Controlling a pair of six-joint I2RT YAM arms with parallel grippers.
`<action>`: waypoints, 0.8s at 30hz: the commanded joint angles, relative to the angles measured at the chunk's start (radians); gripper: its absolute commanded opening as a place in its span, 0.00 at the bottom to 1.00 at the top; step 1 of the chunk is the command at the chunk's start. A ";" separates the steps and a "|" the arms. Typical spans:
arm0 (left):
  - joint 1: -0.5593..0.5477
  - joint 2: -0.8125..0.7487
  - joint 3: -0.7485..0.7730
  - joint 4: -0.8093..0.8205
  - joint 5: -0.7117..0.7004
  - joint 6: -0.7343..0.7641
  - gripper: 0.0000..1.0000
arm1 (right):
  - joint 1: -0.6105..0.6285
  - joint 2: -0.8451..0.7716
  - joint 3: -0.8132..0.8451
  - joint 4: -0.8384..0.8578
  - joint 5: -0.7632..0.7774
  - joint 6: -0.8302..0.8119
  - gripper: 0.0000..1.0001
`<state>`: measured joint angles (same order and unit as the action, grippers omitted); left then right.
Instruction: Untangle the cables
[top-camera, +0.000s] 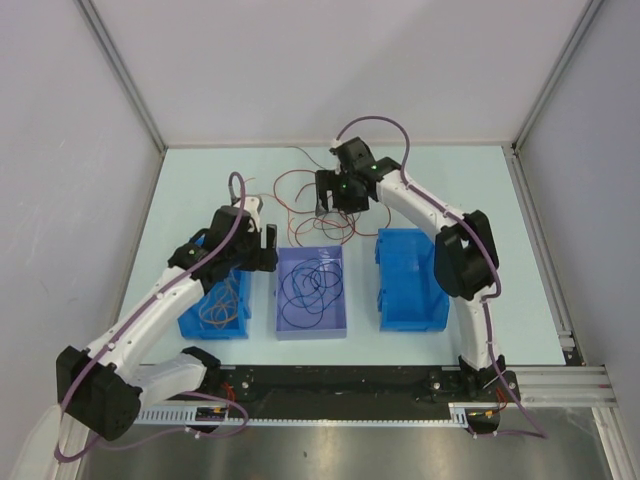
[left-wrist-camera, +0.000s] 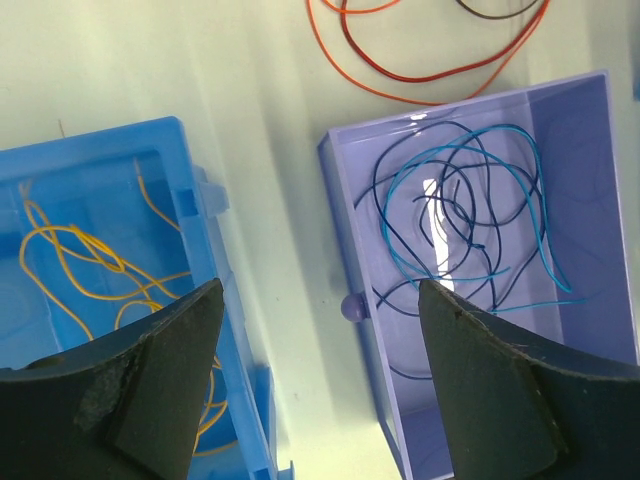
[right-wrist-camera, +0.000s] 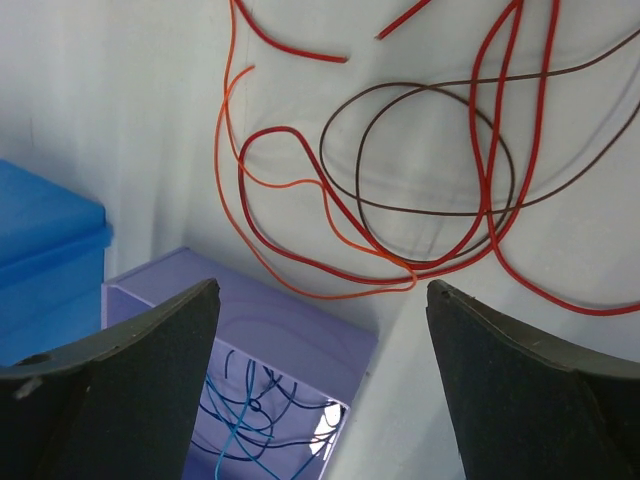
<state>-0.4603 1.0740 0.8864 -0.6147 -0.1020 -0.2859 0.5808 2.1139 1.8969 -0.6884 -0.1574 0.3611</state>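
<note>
A tangle of red, orange and brown cables (top-camera: 330, 232) lies in loose loops on the table at the back centre, spread wide in the right wrist view (right-wrist-camera: 420, 200). My right gripper (top-camera: 335, 200) (right-wrist-camera: 322, 286) hangs open just above them, with nothing between its fingers. Navy and light-blue cables (left-wrist-camera: 470, 220) are coiled in the purple bin (top-camera: 312, 333). Yellow-orange cables (left-wrist-camera: 90, 270) lie in the left blue bin (top-camera: 213, 330). My left gripper (top-camera: 262, 245) (left-wrist-camera: 320, 287) is open and empty over the gap between those two bins.
A second blue bin (top-camera: 405, 290) stands right of the purple bin (right-wrist-camera: 280, 325), under the right arm's elbow. In the left wrist view, red and orange loops (left-wrist-camera: 420, 85) lie just beyond the purple bin (left-wrist-camera: 580, 150). Walls enclose the table on three sides.
</note>
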 joint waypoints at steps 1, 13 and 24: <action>0.018 -0.006 0.011 0.021 -0.010 0.027 0.83 | 0.017 0.011 0.008 -0.016 0.024 -0.045 0.87; 0.029 -0.006 0.005 0.021 -0.016 0.027 0.82 | 0.016 0.080 0.027 -0.026 0.050 -0.073 0.77; 0.029 0.003 0.006 0.021 -0.011 0.028 0.80 | 0.019 0.096 0.040 -0.022 0.052 -0.083 0.44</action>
<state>-0.4400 1.0763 0.8864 -0.6144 -0.1024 -0.2779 0.6003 2.2032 1.8961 -0.7139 -0.1169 0.2901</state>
